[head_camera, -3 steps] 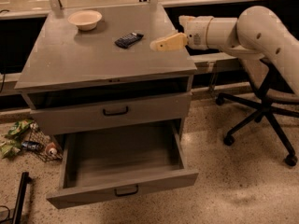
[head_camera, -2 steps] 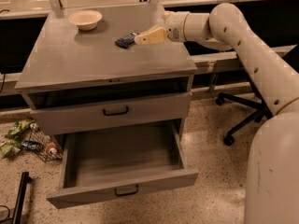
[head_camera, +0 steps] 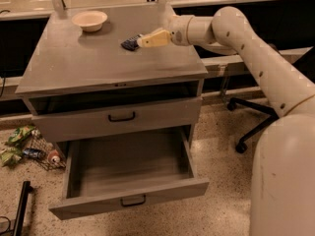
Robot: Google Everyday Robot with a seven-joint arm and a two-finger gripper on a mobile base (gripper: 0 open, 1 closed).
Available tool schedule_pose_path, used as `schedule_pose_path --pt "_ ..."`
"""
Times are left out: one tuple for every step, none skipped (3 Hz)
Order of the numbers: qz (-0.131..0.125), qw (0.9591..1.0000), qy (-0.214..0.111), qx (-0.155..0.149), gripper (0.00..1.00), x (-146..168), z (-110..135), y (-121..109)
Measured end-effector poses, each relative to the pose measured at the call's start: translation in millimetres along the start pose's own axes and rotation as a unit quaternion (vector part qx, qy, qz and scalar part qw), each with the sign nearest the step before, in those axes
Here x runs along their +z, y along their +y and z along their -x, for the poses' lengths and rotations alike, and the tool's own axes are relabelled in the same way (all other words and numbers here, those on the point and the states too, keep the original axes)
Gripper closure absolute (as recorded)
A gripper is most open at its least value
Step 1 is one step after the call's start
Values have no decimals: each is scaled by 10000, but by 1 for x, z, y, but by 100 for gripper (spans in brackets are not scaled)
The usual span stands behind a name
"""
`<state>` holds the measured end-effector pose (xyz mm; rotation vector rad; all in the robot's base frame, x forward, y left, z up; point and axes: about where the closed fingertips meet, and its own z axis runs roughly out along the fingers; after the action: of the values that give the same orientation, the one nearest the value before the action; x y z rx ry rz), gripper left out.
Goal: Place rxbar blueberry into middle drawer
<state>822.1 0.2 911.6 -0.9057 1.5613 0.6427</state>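
Progress looks early-to-mid, by my read. The drawer part is done: the middle drawer (head_camera: 162,193), lower centre of the frame, stands pulled well out, floor bare, nothing in it. The drawer above (head_camera: 78,124), w/ the black handle, is pushed in.

The rxbar blueberry (head_camera: 129,44) isn't in the drawer yet. It lies flat on the grey cabinet top (head_camera: 98,68), upper centre of the frame, right of the cream bowl (head_camera: 89,19) and well apart from it. It looks to be resting on the surface, not lifted.

The gripper (head_camera: 145,40) sits low over the cabinet top at the bar's right end, touching it or just short of it; I can't say which. The tool is apart, not clamped on the wrapper. The arm (head_camera: 246,43) reaches in from the right side of the frame.

So 1 of the big pieces is ready (open drawer) and the pick is at most half made. Left to do, approx. 3 steps:
1. Get a sure hold on the bar and raise it off the top.
2. Carry it forward past the cabinet's front edge and down to the open drawer.
3. Let go inside it & pull the arm clear.

Nothing in the task line asks for the drawer to be shut after.
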Motion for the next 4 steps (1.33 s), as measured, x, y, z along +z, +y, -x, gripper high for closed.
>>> schedule_pose_path --pt "-225 9990 288 262 0 30 -24 -14" --pt "-206 9982 495 269 0 46 -33 -18" --pt "-128 9972 690 269 0 62 -40 -20" --pt "-193 9966 745 283 0 70 -47 -24"
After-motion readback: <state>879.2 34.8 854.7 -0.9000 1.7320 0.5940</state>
